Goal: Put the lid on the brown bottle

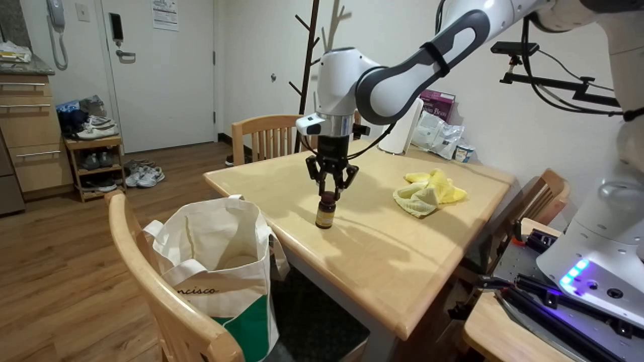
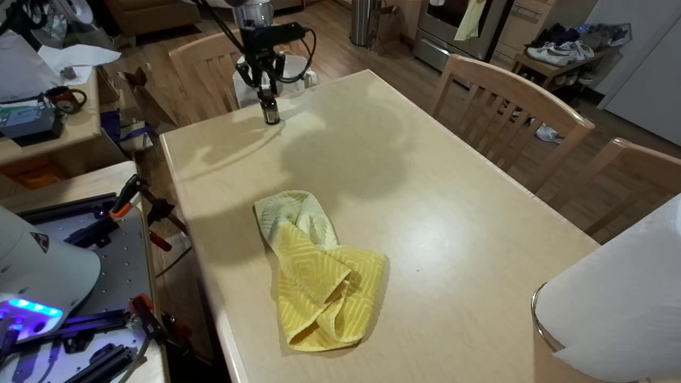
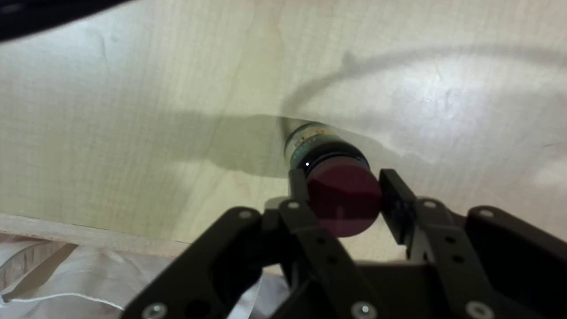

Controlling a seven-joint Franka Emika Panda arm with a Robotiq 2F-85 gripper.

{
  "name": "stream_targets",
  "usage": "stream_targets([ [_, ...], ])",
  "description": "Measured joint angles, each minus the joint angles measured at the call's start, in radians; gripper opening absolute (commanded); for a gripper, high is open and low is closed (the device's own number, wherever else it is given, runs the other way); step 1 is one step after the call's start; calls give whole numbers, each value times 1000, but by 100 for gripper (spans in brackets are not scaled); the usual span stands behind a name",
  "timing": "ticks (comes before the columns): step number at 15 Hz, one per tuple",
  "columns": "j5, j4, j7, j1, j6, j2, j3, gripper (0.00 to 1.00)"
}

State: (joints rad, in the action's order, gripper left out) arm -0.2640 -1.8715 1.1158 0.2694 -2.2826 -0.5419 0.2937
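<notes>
Wood-floored room with a white door (image 1: 161, 90); a pale wooden surface (image 1: 372, 271) carries the brown bottle (image 1: 325, 217), which serves as reference for the positions below. The bottle stands near one edge of this surface, a yellowish label visible on its side. The lid (image 3: 344, 195), a dark red disc, lies directly on top of the bottle, over its neck; how firmly it is seated cannot be told. The pincer (image 1: 330, 193) points downward immediately above the bottle, a finger set against either side of the lid, which it grasps. Above the bottle extends the robot arm (image 1: 402, 93). A yellow cloth (image 2: 319, 266) lies crumpled well apart from the bottle, shown in both exterior views; the white roll (image 2: 617, 303) stands farther from the bottle than the cloth does. Near the wall, likewise well apart from the bottle, are a purple box (image 1: 437, 104) and a plastic bag (image 1: 443, 134). Near the bottle, past the closest edge of the surface, a cream tote bag (image 1: 229, 296) with a green section gapes at its mouth. A wooden chair (image 1: 168, 293) stands behind it, farther from the bottle. Well apart from the bottle, in an exterior view, a shoe rack (image 1: 95, 144) bears footwear.
</notes>
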Motion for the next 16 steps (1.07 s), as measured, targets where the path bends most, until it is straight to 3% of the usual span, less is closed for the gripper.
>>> stream_targets([
  [5,0,6,0,1,0,-3,0,19],
  [6,0,6,0,1,0,-3,0,69],
  [7,0,7,0,1,0,-4,0,69],
  [12,0,8,0,2,0,-4,0,98],
  [16,9,13,-2,-1,0,-4,-1,100],
])
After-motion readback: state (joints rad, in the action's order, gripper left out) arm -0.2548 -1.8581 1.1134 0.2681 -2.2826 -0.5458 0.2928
